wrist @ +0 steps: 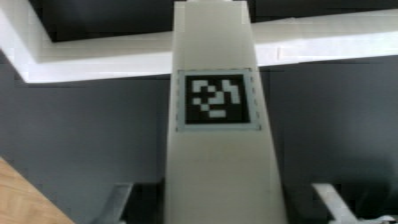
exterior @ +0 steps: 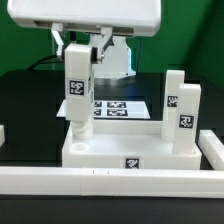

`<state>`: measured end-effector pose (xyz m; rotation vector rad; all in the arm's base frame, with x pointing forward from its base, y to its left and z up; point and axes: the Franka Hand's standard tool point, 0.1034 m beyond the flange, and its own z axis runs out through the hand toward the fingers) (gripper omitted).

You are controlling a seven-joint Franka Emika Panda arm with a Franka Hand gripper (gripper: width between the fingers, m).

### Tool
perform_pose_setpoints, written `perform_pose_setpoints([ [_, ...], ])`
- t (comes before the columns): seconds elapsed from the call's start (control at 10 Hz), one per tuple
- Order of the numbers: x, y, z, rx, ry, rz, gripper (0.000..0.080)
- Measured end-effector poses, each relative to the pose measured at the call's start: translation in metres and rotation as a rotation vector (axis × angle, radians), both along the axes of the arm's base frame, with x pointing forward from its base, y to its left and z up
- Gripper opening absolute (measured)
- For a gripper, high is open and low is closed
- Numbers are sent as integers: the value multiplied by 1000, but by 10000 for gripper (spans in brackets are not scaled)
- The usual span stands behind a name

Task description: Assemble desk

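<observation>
White tabletop [exterior: 115, 150] and white legs [exterior: 78, 88] carry black-and-white square tags; the worktop [exterior: 30, 100] is black; border bars [exterior: 100, 182] are white.

Both pictures are small and coarse, with soft edges throughout. The exterior view is bright and evenly lit: white parts near blown out against the dark surface [exterior: 25, 95], with only faint shadows. The wrist view is dimmer and blurrier; the leg [wrist: 221, 120] looks greyish, its tag [wrist: 219, 100] soft but clear.
</observation>
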<state>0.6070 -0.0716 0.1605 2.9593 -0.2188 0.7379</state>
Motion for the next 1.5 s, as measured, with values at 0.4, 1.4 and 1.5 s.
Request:
perform_pose_setpoints([
  [0.4, -2, -1, -6, -3, 10, -1, 290],
  [1.4, -13, -1, -34, -27, 40, 5, 290],
  [1.5, -14, -1, -36, -30, 41, 5, 290],
])
